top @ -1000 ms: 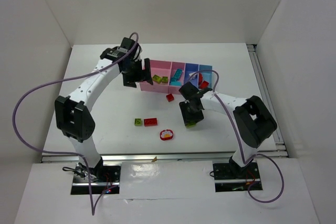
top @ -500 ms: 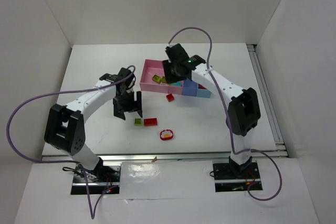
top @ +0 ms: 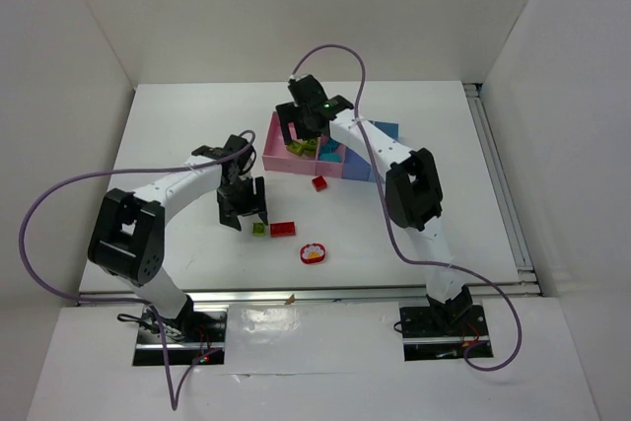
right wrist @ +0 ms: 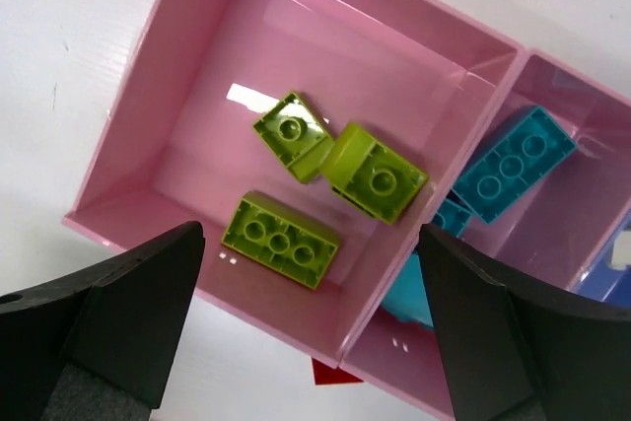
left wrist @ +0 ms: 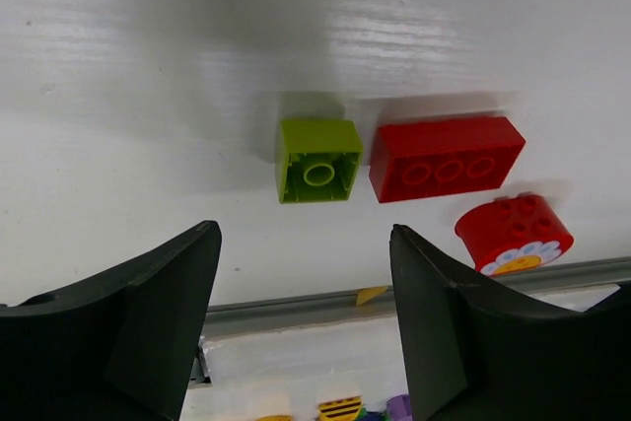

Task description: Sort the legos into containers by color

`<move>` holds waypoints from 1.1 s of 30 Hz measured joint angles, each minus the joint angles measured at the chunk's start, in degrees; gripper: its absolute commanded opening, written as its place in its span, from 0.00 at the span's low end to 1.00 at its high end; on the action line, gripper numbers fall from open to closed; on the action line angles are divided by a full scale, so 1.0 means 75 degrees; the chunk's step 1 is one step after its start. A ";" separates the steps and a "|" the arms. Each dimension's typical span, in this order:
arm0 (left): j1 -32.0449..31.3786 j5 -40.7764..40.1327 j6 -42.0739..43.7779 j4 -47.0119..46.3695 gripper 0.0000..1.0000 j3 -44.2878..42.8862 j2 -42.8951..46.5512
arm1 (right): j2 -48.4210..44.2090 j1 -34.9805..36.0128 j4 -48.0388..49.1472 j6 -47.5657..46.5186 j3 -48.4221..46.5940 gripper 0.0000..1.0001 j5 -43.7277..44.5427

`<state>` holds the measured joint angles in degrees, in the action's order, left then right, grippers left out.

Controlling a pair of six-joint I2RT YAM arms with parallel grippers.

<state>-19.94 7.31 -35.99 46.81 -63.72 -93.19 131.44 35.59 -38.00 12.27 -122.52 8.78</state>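
While left tool point(left wrist: 304, 234) hangs wide, empty, over lime green brick point(left wrist: 317, 160) beside red brick point(left wrist: 447, 157) on bench point(left wrist: 148, 96), right tool point(right wrist: 311, 234) wide, empty, above wide pink bin point(right wrist: 212, 36) holding three lime bricks point(right wrist: 281, 240).

Looks like a robotics lab test cell rather than a lived-in room. Boxed in by plain white panels point(top: 69, 36) along the left, far and right edges of a white desk point(top: 177, 135). Fitted with two white-and-black arms point(top: 173, 182) bolted to metal base plates point(top: 158, 347) at the near edge, purple cables point(top: 330, 46) looping loose above and beside them. Edged with an aluminium rail point(top: 498, 165) on the right. Set with bright legos point(top: 283, 229) mid-desk and joined pink and blue containers point(top: 268, 150) toward the far edge.
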 measured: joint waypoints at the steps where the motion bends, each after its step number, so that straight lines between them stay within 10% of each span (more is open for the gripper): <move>1: 0.0000 -0.0020 -0.0015 -0.0035 0.78 0.0015 -0.0061 | -0.0119 0.0000 0.0070 0.0000 0.0189 0.96 0.0035; 33: 0.0000 -0.0807 0.0224 -0.0277 0.43 -0.0641 -0.0574 | -0.2084 0.0000 0.0323 0.0125 0.2165 0.96 0.0600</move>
<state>-19.94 1.26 -34.30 44.73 -68.53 -97.49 115.81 35.59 -35.57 13.21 -106.28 13.28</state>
